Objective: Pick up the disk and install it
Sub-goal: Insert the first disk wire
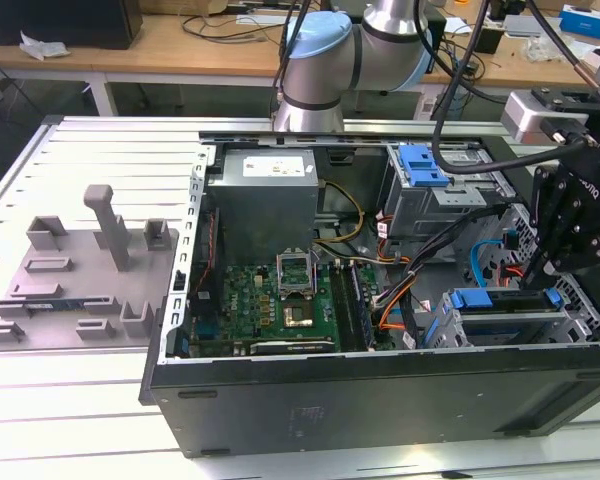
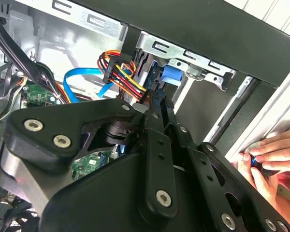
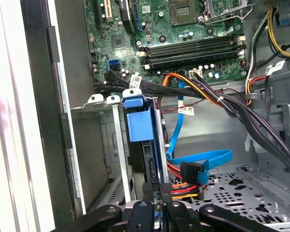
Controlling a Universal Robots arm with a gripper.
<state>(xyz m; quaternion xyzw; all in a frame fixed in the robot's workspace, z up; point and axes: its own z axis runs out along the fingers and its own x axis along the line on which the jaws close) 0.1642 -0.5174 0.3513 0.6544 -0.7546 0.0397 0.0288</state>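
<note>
The disk (image 1: 500, 305) stands on edge in the lower drive bay at the front corner of the open computer case, on the exterior view's right. Its blue carrier frame (image 3: 140, 126) sits between the bay's silver rails, with the dark drive body below it. In the first wrist view my gripper (image 3: 154, 209) is shut on the disk's outer end, its black links meeting there. In the second wrist view the fingers (image 2: 159, 108) reach to the blue frame (image 2: 170, 75). My gripper (image 1: 548, 280) hangs at the bay's end in the exterior view.
A grey power supply (image 1: 265, 195), the green motherboard (image 1: 280, 295) and an upper cage with a blue latch (image 1: 425, 165) fill the case. Blue and orange cables (image 3: 203, 162) run close beside the bay. A person's hand (image 2: 268, 157) rests outside the case wall. A grey fixture plate (image 1: 80, 270) lies on the exterior view's left.
</note>
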